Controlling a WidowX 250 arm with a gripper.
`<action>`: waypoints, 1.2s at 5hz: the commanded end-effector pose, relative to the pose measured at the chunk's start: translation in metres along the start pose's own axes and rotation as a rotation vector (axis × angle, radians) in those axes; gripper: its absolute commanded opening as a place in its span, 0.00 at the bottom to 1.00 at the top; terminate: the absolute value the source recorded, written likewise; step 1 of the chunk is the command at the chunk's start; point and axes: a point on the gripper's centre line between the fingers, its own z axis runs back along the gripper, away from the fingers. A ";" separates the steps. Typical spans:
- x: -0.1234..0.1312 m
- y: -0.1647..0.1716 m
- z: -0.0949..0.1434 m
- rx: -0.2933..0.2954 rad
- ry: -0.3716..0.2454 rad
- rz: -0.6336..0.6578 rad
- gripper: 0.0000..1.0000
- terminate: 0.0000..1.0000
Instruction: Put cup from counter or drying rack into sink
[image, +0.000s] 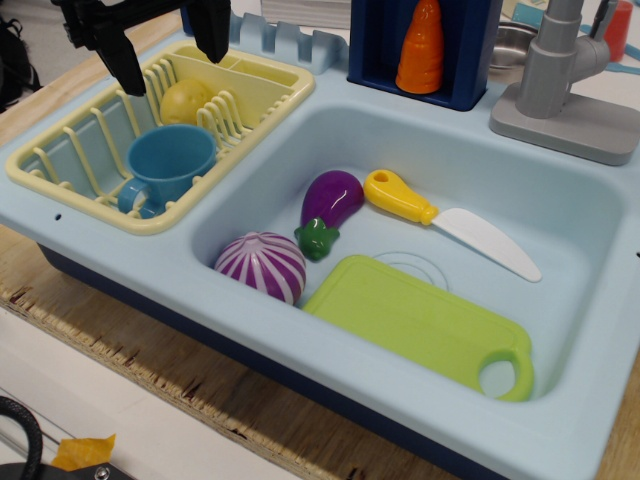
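The small blue cup (168, 164) stands upright in the pale yellow drying rack (100, 195), at its front right, handle toward the front left. The rack sits on the pale blue counter (160, 255) left of the sink (560, 190). My black gripper (172, 58) hangs at the top left above the rack's back part. It is open and empty, one finger (126, 68) left and one finger (213, 33) right. It is above and behind the cup, apart from it.
A yellow round toy (185, 100) lies in the rack behind the cup. The sink holds a purple striped onion (262, 264), an eggplant (330, 203), a yellow-handled knife (450, 222) and a green cutting board (420, 320). The grey faucet (560, 80) and an orange carrot (421, 48) stand behind.
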 end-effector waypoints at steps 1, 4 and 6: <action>0.000 0.000 0.000 0.000 0.000 0.000 1.00 0.00; -0.018 -0.003 -0.052 0.095 0.052 0.020 1.00 0.00; -0.021 -0.001 -0.069 0.064 0.064 0.025 0.00 0.00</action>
